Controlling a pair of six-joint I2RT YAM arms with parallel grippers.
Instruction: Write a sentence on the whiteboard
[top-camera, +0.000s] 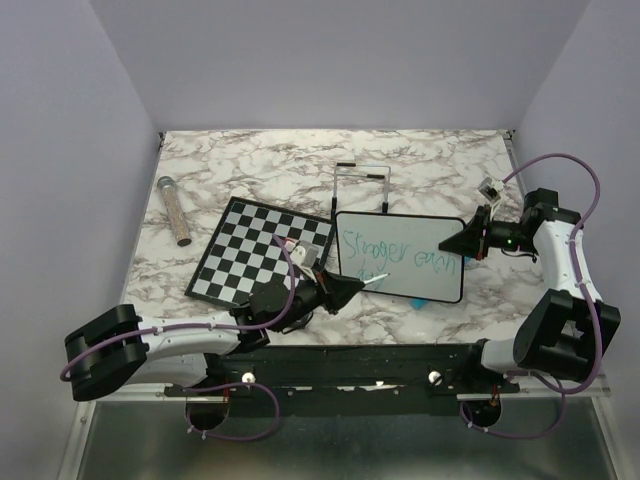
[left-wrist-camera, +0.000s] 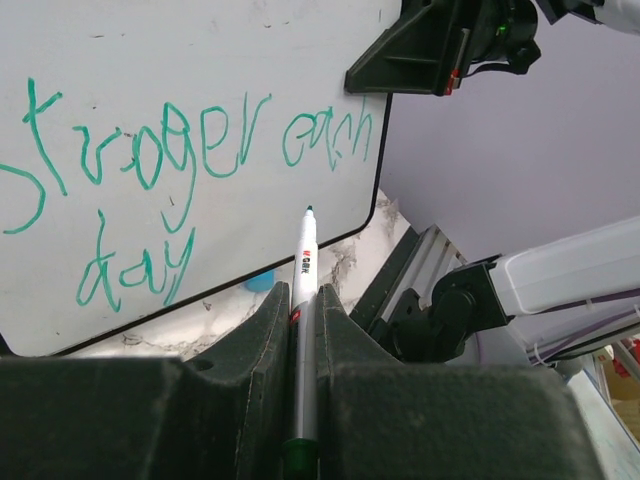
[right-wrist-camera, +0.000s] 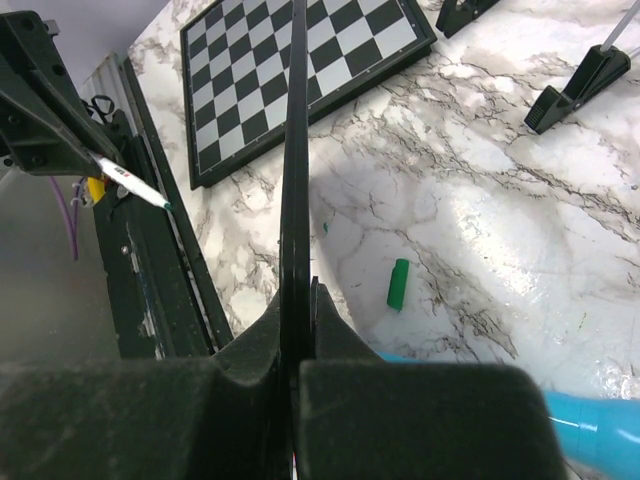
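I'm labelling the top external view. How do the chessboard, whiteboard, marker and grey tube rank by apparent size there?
1. chessboard and whiteboard: too alike to rank, and the whiteboard is held up nearer the camera.
2. grey tube.
3. marker.

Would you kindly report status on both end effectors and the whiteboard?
Left end effector shut on marker. Right end effector shut on whiteboard edge. Sentence written, two lines. Nothing blocking.

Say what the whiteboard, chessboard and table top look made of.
Whiteboard: smooth white panel, probably coated, in thin black frame, likely plastic. Chessboard: rigid flat board, printed squares, dark border; material unclear. Table top: marble-pattern surface with sheen, possibly laminate rather than stone.
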